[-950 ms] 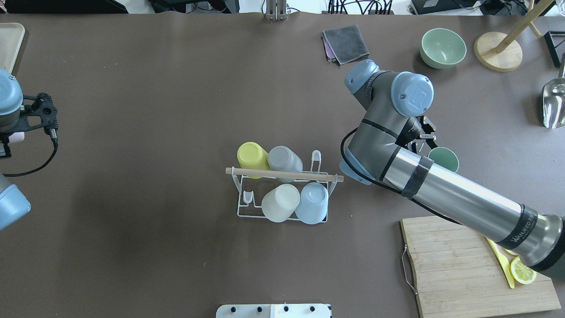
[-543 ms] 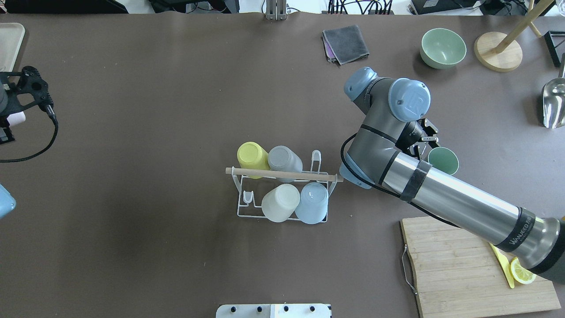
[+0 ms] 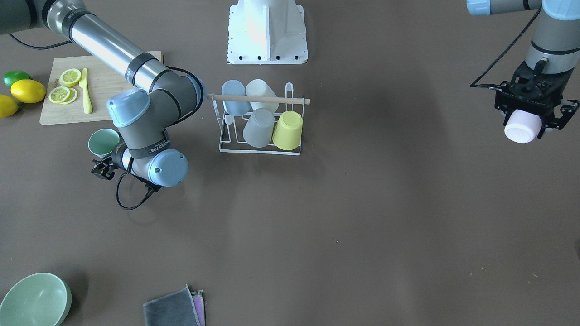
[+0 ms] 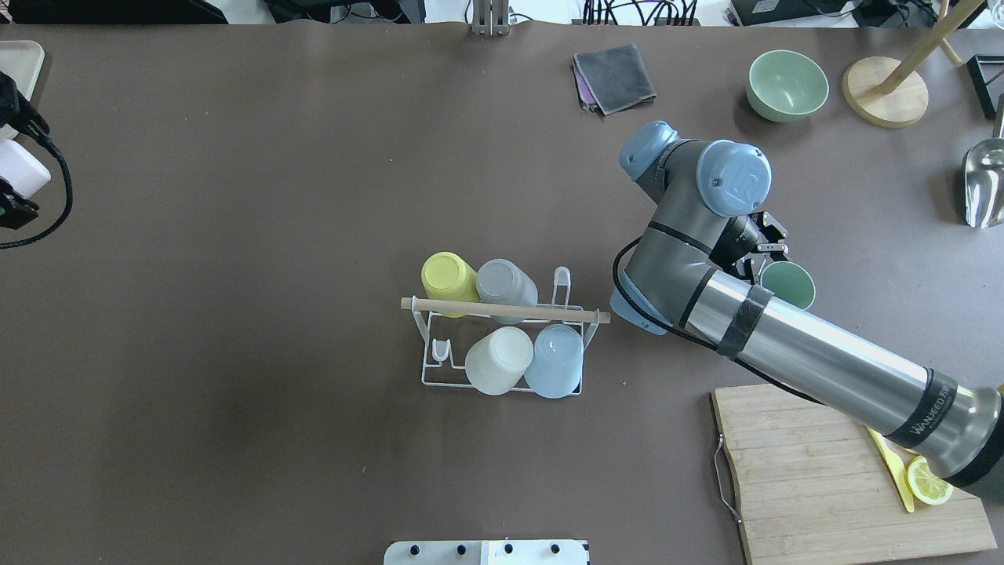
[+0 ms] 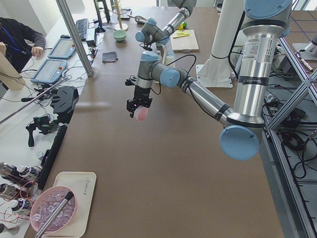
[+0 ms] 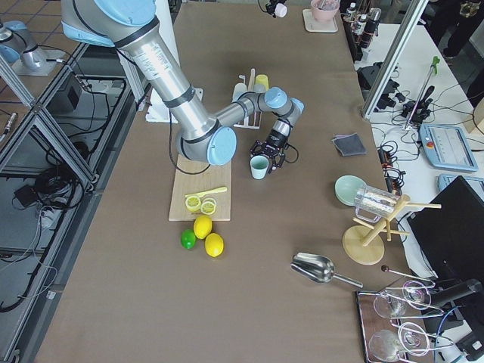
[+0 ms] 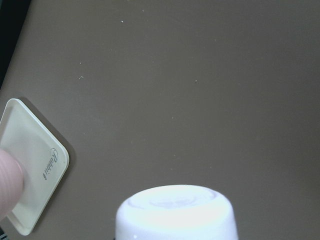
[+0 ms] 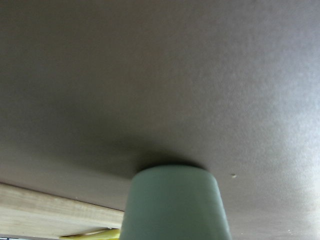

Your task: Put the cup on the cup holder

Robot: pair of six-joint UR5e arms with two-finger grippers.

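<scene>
The cup holder point(image 4: 502, 311), a white wire rack with a wooden rod, stands mid-table and also shows in the front view point(image 3: 260, 98). It carries several upturned cups, and two prongs are bare. My left gripper point(image 3: 529, 121) is shut on a pale pink cup point(image 3: 521, 131) and holds it in the air far to the left point(image 5: 141, 114). The cup's base shows at the bottom of the left wrist view point(image 7: 175, 212). My right gripper point(image 4: 767, 249) is low beside a green cup point(image 4: 788, 284) that stands upright on the table point(image 8: 175, 202). Its jaws look spread.
A cutting board point(image 4: 816, 471) with lemon slices and a yellow knife lies front right. A green bowl point(image 4: 787, 85), a folded cloth point(image 4: 616, 77), a wooden stand point(image 4: 885, 92) and a metal scoop point(image 4: 984, 184) are at the back right. A cream tray point(image 7: 30, 185) lies far left.
My left gripper has carried the pink cup up and away, nearly out of the overhead view. My right gripper has shifted slightly toward the green cup, which has not moved.
</scene>
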